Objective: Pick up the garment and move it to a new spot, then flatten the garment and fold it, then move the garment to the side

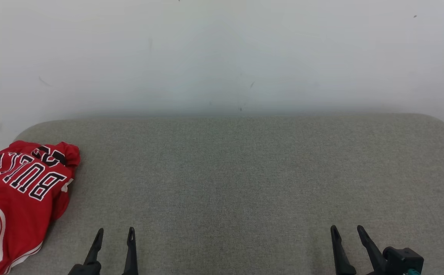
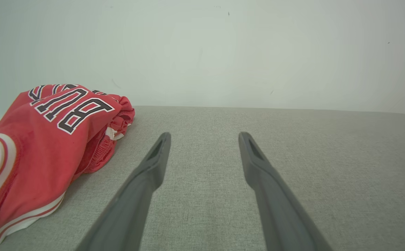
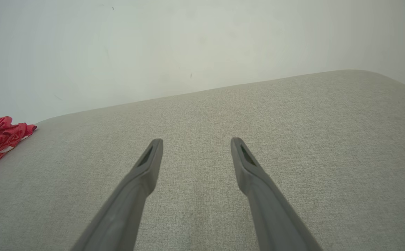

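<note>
Items counted: one garment [image 1: 19, 198], two grippers, one grey cloth-covered surface [image 1: 245, 172], one pale wall [image 1: 222, 57] behind it.

Garment: a red jersey with white and dark red stripes and large black letters edged in white, which read upside down in the head view. It lies in a loose, rumpled heap at the far left end of the surface, close to the rounded back corner. Part of it runs off the left edge of the head view, so its full extent cannot be told. Nothing holds it or touches it.

Left gripper [image 1: 115, 231]: released – its two dark fingers stand apart with bare grey cloth between them and nothing in their grasp. It sits at the near edge of the surface, near the garment and to its right, apart from it. In the left wrist view the jersey lies to the left of the fingers [image 2: 146, 174], clear of both.

Right gripper [image 1: 347, 228]: likewise released – two fingers spread, nothing between them. It sits at the near edge towards the right end, well apart from the garment. In the right wrist view only a red corner of the jersey shows, at the left edge.

Fingers in total: four, all free.
</note>
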`<state>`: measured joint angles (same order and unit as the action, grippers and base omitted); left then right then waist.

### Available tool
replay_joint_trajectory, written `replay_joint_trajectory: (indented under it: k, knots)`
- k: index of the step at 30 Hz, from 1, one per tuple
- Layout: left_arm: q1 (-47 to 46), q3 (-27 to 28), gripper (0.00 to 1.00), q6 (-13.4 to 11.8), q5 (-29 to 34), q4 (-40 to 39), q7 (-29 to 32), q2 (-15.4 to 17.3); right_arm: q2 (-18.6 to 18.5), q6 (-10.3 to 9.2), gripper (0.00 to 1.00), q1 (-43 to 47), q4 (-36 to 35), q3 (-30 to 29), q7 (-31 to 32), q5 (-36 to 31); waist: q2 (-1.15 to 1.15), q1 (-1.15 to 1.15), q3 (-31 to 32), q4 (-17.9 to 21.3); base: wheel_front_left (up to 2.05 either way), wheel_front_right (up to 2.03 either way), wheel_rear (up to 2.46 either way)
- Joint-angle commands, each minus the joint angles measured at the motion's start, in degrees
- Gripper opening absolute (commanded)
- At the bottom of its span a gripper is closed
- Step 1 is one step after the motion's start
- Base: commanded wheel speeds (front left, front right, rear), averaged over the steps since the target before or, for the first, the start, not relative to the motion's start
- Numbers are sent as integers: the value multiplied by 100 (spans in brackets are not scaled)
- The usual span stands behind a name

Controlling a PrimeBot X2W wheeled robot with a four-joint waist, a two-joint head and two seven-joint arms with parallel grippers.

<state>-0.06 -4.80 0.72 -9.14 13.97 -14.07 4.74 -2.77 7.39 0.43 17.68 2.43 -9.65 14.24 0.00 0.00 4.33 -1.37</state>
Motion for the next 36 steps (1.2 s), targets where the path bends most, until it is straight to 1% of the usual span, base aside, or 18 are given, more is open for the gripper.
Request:
replay_joint_trajectory:
  k: [1, 8, 19, 27, 32, 36]
  knots:
    - [23, 19, 100, 37, 133, 30, -57, -14, -18, 17, 100, 66, 18, 10, -56, -124, 0, 0, 0, 1, 0, 0, 0]
    - [6, 68, 100, 85, 348, 81, -123, -61, -20, 18, 100, 56, 49, 38, -94, -344, 0, 0, 7, 6, 0, 0, 0]
    - [-44, 198, 100, 166, 177, 181, -117, -135, -19, 18, 100, 21, 112, 17, -106, -232, 0, 0, 2, -4, 0, 0, 0]
    - [-67, 212, 100, 179, 199, 213, -117, -160, -19, 18, 100, 29, 117, -5, -125, -204, 0, 0, -4, -26, 0, 0, 0]
    - [-108, 178, 100, 137, 249, 217, -118, -171, -16, 18, 100, 97, 91, -44, -134, -222, 0, 0, -6, -202, 0, 0, 0]
    - [-95, 171, 100, 94, 265, 204, -117, -176, -17, 18, 100, 114, 60, -53, -136, -210, 0, 0, -30, -500, 0, 0, 0]
